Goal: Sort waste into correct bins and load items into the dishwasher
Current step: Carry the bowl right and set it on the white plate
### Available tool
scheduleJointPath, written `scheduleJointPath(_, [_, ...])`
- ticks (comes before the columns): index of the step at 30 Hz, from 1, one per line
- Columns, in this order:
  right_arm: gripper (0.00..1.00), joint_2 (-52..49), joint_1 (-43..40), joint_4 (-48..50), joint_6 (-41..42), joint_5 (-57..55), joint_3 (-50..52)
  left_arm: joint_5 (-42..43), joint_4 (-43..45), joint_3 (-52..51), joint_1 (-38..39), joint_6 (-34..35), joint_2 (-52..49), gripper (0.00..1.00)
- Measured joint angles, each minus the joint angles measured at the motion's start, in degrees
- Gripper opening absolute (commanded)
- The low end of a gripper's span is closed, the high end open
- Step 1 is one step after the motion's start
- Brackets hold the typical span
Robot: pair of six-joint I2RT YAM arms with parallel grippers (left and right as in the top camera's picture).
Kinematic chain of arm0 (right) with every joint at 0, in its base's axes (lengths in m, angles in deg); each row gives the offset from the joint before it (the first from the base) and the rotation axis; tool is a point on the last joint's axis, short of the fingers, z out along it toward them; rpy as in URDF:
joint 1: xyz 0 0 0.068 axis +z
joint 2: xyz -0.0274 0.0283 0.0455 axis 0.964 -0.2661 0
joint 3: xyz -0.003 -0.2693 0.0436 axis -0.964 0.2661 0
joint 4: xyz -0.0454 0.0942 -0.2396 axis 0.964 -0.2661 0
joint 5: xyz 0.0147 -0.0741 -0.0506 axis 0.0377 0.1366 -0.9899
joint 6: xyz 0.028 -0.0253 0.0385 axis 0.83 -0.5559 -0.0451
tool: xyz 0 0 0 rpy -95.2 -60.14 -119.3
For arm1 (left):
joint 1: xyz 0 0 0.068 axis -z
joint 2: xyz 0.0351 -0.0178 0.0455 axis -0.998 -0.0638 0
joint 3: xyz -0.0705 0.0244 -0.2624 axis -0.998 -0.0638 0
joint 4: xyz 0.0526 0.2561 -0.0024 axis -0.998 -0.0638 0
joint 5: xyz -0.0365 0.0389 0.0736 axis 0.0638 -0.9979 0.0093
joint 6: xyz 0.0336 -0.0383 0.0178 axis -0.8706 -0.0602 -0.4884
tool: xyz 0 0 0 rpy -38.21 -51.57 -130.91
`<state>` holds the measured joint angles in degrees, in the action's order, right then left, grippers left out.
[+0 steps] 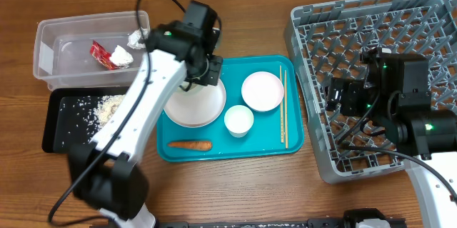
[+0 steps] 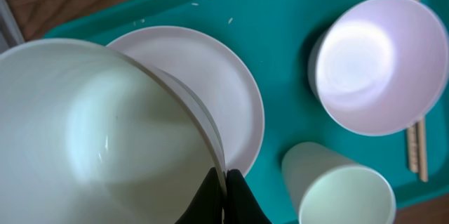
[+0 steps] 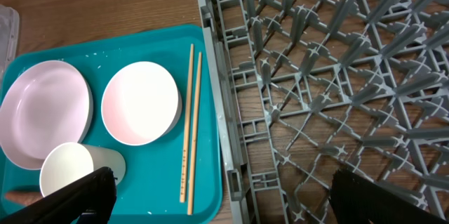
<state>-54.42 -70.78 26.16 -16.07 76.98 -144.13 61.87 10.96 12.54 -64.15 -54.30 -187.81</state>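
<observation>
My left gripper (image 2: 224, 190) is shut on the rim of a white bowl (image 2: 98, 133), held tilted just above the white plate (image 2: 231, 90) on the teal tray. A pale pink bowl (image 1: 263, 91), a small white cup (image 1: 238, 121), wooden chopsticks (image 1: 283, 106) and an orange carrot (image 1: 190, 144) lie on the tray. The red wrapper (image 1: 101, 54) and white tissues (image 1: 123, 57) are in the clear tub (image 1: 46, 49). Rice scraps (image 1: 108, 106) lie in the black tray (image 1: 61, 124). My right gripper (image 3: 231, 196) is open and empty over the left edge of the grey rack (image 1: 385, 28).
The teal tray (image 1: 257, 146) sits between the black tray and the rack. The rack holds nothing in view. Bare wooden table (image 1: 243, 192) runs along the front.
</observation>
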Motion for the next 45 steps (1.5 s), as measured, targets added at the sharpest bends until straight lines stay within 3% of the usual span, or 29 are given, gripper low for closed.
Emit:
scheduleJointPath(14, [1.00,0.0,0.0,0.0,0.0,0.0,0.0,0.6,2.9,-0.2,0.5,2.3,-13.8,0.04])
scheduleJointPath(16, [1.00,0.0,0.0,0.0,0.0,0.0,0.0,1.9,3.4,-0.2,0.5,2.5,-15.2,0.10])
scheduleJointPath(18, [1.00,0.0,0.0,0.0,0.0,0.0,0.0,2.7,3.7,-0.2,0.5,2.8,-15.5,0.23])
scheduleJointPath(24, [1.00,0.0,0.0,0.0,0.0,0.0,0.0,5.0,0.7,0.2,0.5,3.1,-15.5,0.38])
scheduleJointPath(31, [1.00,0.0,0.0,0.0,0.0,0.0,0.0,7.3,-2.9,4.1,0.5,2.9,-14.9,0.35])
scheduleJointPath(45, [1.00,0.0,0.0,0.0,0.0,0.0,0.0,12.3,-10.1,4.5,2.5,0.5,-6.6,0.42])
